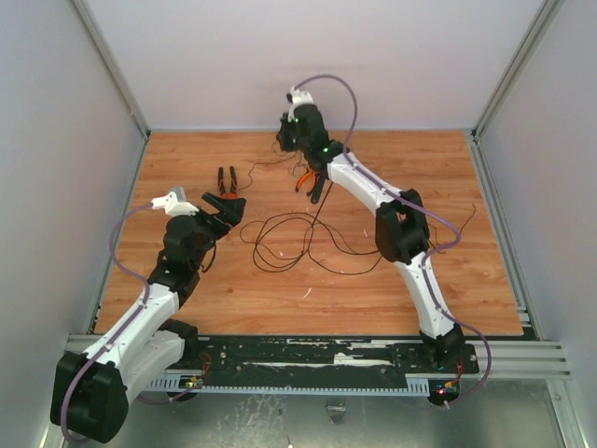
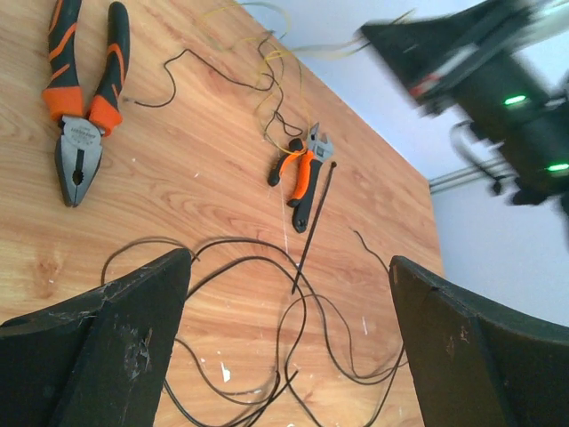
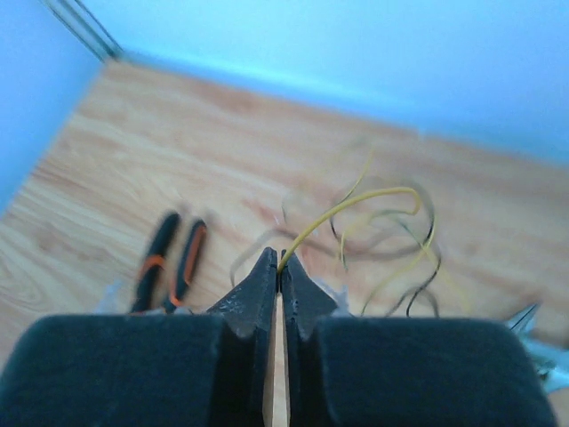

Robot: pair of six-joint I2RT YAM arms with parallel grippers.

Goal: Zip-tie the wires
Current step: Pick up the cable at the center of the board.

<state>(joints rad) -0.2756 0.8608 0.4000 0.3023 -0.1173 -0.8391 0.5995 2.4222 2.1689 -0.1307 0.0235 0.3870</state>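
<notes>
The wires (image 1: 294, 245) lie as thin black loops in the middle of the wooden table, and they also show in the left wrist view (image 2: 293, 347). The zip tie (image 2: 313, 227) is a straight black strip lying between the loops and a small orange cutter (image 2: 300, 169); it also shows in the top view (image 1: 320, 205). My left gripper (image 1: 226, 211) is open and empty, just left of the loops, which lie between its tips in the left wrist view (image 2: 289, 260). My right gripper (image 1: 284, 140) is at the back, shut (image 3: 281, 264) on a thin yellow wire (image 3: 373, 197) that curls in loose loops.
Black-and-orange pliers (image 1: 227, 181) lie at the back left, also in the left wrist view (image 2: 82, 107) and the right wrist view (image 3: 169, 262). The orange cutter (image 1: 306, 179) lies under my right arm. A loose black wire end (image 1: 462, 224) lies at the right. Grey walls enclose the table.
</notes>
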